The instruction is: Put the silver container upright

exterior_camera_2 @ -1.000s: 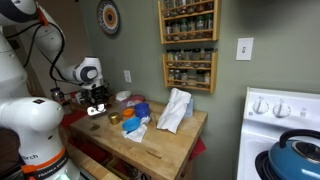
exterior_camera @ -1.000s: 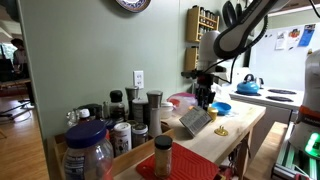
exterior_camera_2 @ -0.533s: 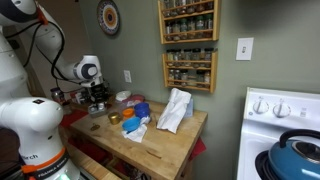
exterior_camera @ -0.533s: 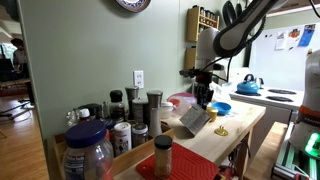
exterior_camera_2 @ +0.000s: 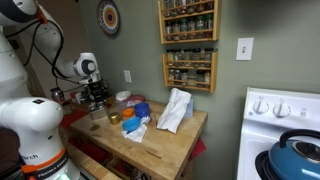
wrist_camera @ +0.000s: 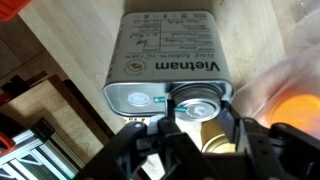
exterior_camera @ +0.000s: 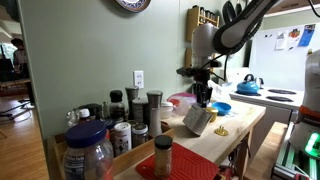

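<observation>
The silver container [wrist_camera: 165, 50] is a flat-sided metal tin with a printed "Vietnam" label and a round cap [wrist_camera: 197, 104]. In the wrist view my gripper [wrist_camera: 196, 118] has its dark fingers closed on either side of the cap end. In an exterior view the container [exterior_camera: 197, 121] hangs tilted under my gripper [exterior_camera: 203, 100], with its lower corner at the wooden counter [exterior_camera: 235, 130]. In an exterior view my gripper [exterior_camera_2: 97, 100] is at the counter's far end, and the container is hard to make out there.
Dark-lidded spice jars [exterior_camera: 138, 110] and a large clear jar with a blue lid [exterior_camera: 88, 150] stand along the wall. A blue bowl [exterior_camera: 221, 107] and a small jar [exterior_camera: 163, 155] are nearby. A white cloth [exterior_camera_2: 175, 108] lies mid-counter. A stove with a blue kettle [exterior_camera_2: 295, 150] is beyond.
My gripper has shifted slightly and risen a little. The container under it is still tilted about the same.
</observation>
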Robot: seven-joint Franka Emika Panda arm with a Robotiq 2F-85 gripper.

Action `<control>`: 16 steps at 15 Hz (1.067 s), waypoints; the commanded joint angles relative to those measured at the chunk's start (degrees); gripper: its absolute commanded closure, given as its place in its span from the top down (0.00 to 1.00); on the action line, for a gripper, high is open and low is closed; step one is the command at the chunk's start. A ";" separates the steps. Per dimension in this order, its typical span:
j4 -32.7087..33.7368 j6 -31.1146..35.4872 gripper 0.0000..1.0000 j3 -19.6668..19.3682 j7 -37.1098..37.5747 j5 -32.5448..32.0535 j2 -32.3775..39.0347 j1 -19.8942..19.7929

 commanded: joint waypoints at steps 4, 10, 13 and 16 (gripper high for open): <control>3.38 -2.97 0.22 1.52 3.19 -2.30 1.69 0.16; 5.62 -3.11 0.78 1.61 3.57 -3.41 3.02 0.32; 6.63 -3.49 0.99 1.63 3.69 -4.04 3.20 0.37; 7.29 -4.32 1.00 1.33 1.41 -2.95 2.78 0.42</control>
